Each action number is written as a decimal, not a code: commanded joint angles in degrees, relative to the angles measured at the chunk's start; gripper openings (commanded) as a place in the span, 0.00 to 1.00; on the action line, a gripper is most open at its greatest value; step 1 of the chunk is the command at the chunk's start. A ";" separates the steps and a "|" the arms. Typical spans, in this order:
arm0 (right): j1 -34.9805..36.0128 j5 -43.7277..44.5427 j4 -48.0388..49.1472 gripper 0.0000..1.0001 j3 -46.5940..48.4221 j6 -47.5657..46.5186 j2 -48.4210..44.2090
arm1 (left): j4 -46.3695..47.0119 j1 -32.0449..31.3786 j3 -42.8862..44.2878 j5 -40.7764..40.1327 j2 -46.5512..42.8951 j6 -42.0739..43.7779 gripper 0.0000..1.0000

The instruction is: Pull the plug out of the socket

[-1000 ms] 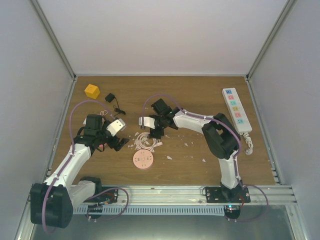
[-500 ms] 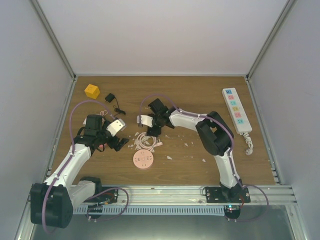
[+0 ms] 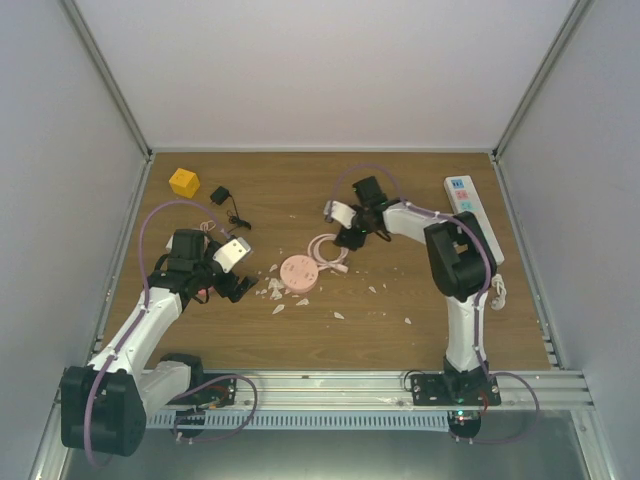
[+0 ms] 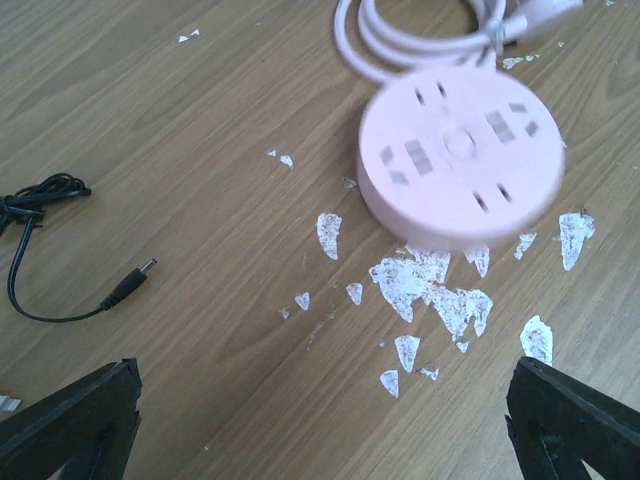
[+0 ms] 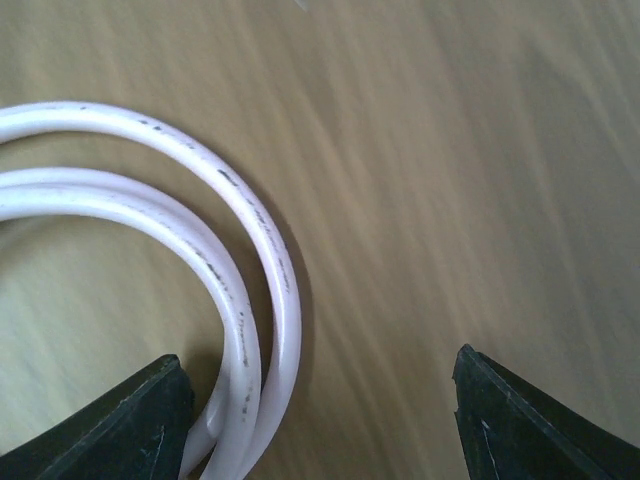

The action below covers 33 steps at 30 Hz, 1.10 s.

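Near the middle of the overhead frame: round pink socket [image 3: 297, 273], flat on the wooden table [image 3: 400, 300], white flakes [image 3: 272, 292] at its lower left, coiled pink cable [image 3: 330, 250] just to its upper right. Over that coil: right gripper [image 5: 325, 410], jaws apart, grips nothing, cable loop against the lower-left finger. Further left: left gripper [image 4: 320, 420], spread wide, holds nothing, near the socket but apart.

Likely lab: white-walled enclosure [image 3: 320, 70]
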 commanded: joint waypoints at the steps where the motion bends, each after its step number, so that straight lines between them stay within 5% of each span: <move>1: -8.66 6.15 -1.35 0.72 -4.60 -3.96 -2.23 | 2.56 -0.37 -0.55 0.38 0.19 -0.44 0.99; 15: -30.10 6.96 -4.54 0.72 -18.10 -14.92 -12.09 | 2.64 -0.41 -0.53 0.75 0.39 -0.30 0.99; 33: -37.59 5.49 -14.68 0.75 -44.32 -25.37 -36.13 | 2.78 -0.51 -0.63 0.98 0.63 -0.26 0.99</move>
